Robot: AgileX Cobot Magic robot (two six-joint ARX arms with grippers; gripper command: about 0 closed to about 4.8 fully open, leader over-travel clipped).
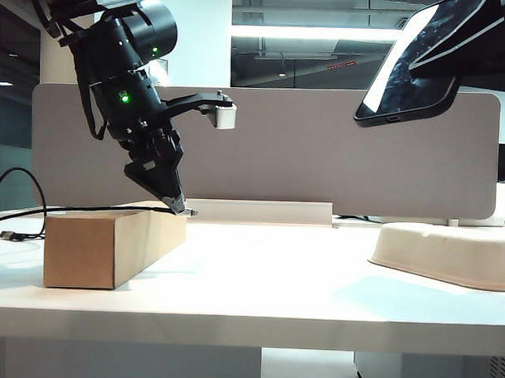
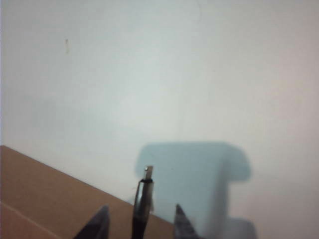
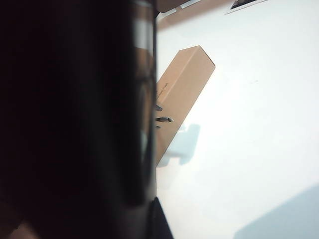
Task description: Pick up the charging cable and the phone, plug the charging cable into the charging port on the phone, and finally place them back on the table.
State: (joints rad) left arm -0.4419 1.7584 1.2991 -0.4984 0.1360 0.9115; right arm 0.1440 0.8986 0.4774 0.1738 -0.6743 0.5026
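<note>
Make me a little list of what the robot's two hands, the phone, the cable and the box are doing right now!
left gripper: open, fingers either side of the cable's plug, not closed on it
right gripper: shut on the phone, itself hidden
phone: held high above the table, tilted
charging cable: lies across the cardboard box, silvery plug poking past its edge
cardboard box: on the table, left side
tray: on the table, right side

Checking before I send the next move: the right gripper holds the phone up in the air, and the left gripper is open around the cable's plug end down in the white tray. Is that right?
Not quite. The left gripper straddles the charging cable plug on the cardboard box, not in the tray; the exterior view shows it. The right gripper does hold the phone aloft.
</note>
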